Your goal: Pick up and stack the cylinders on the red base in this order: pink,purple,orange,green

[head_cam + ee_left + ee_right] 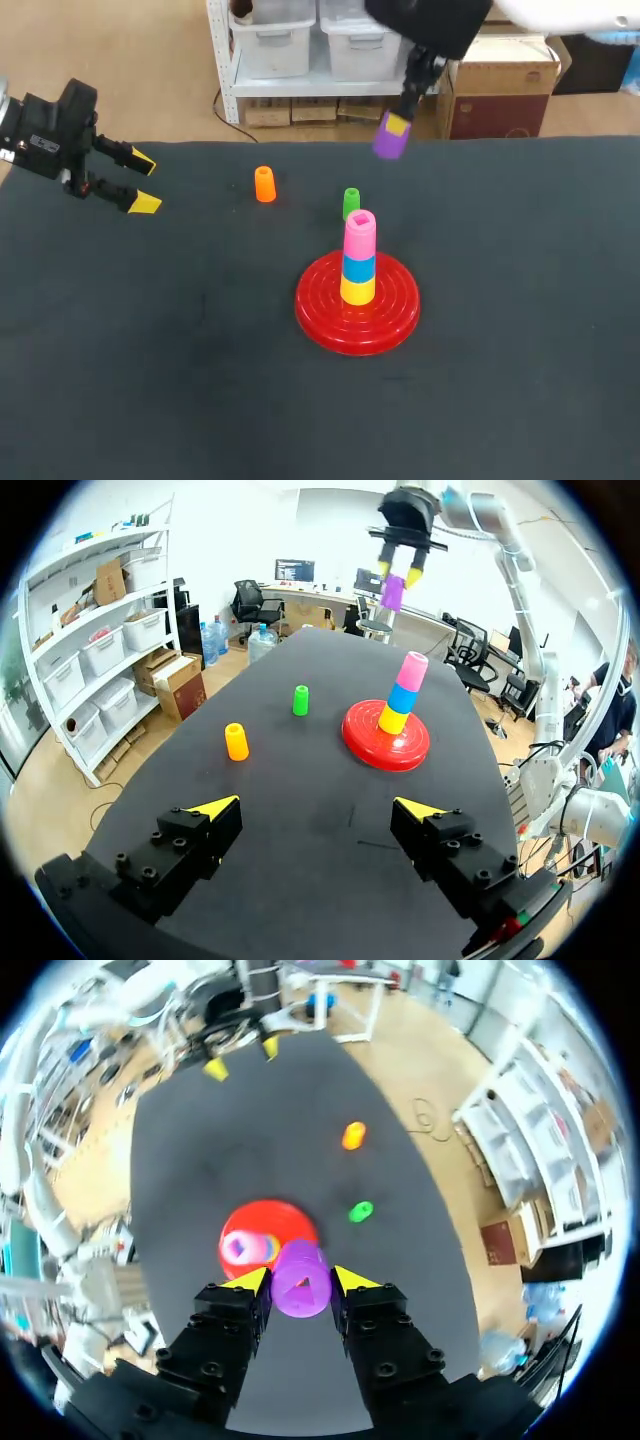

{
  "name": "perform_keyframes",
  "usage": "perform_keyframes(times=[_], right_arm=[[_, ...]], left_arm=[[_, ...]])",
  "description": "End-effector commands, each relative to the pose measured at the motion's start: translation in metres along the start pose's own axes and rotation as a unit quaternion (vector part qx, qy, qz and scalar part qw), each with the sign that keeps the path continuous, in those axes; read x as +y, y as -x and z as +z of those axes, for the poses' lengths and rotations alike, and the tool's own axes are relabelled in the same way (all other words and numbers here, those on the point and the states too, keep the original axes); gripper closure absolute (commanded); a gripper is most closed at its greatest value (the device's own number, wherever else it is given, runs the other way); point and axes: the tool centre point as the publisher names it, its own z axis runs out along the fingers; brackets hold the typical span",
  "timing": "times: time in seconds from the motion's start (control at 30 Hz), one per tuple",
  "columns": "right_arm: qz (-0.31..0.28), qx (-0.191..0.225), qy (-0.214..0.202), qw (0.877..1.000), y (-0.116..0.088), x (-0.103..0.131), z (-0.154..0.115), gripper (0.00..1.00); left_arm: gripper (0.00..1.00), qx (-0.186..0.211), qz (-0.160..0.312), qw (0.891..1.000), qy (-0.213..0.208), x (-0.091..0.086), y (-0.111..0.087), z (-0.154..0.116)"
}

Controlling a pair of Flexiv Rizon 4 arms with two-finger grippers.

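Right gripper [300, 1286]: a purple cylinder [300, 1272] is being pinched between its 2 yellow tips, 1 tip pressing on each side. In the right wrist view the cylinder's open end is being shown face-on, with a dark socket inside it. In the head view the right arm is being seen coming in from the far right corner. The purple piece is being held in the air, slightly tilted, well above the table [150, 380] and apart from everything on it.

Red base [325, 322]: a round ribbed disc that is being seen resting flat near the table's middle. 3 cylinders are being carried on its centre post: yellow cylinder [357, 291] at the bottom, blue cylinder [359, 267] on it, pink cylinder [360, 236] on top. The stack is being seen upright, and the pink top is bare.

Green cylinder [351, 203]: being seen upright on the table just beyond the base, not touching it.

Orange cylinder [264, 184]: being seen upright, further toward the left side, apart from the green one.

Left gripper [318, 806]: fingers are being held wide apart with nothing between them. It is being seen near the table's left edge, well apart from the orange cylinder and the base, with its tips pointed toward them.
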Motion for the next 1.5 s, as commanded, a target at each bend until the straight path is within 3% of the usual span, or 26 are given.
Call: perform_keyframes(times=[0.03, 0.27, 0.47, 0.67, 1.03, 1.5], right_arm=[[-0.027, 0.038, 0.01, 0.999, 0.003, 0.021, 0.001, 1.0], [-0.073, 0.064, 0.015, 0.995, 0.007, 0.056, 0.009, 1.0], [-0.076, 0.082, 0.012, 0.994, 0.004, 0.069, 0.032, 1.0], [-0.07, 0.097, -0.009, 0.993, 0.003, 0.069, 0.041, 1.0], [-0.068, 0.114, -0.004, 0.991, -0.004, 0.066, 0.052, 1.0], [-0.085, 0.113, 0.002, 0.99, 0.014, 0.054, 0.062, 1.0]], left_arm=[[0.0, -0.002, 0.001, 1.0, 0.0, 0.0, -0.001, 0.0], [0.0, -0.002, 0.001, 1.0, 0.0, 0.0, -0.001, 0.0], [0.0, -0.002, 0.001, 1.0, 0.0, 0.0, -0.001, 0.0], [0.0, -0.002, 0.001, 1.0, 0.0, 0.0, -0.001, 0.0], [0.0, -0.002, 0.001, 1.0, 0.0, 0.0, -0.001, 0.0], [0.0, -0.002, 0.001, 1.0, 0.0, 0.0, -0.001, 0.0]])
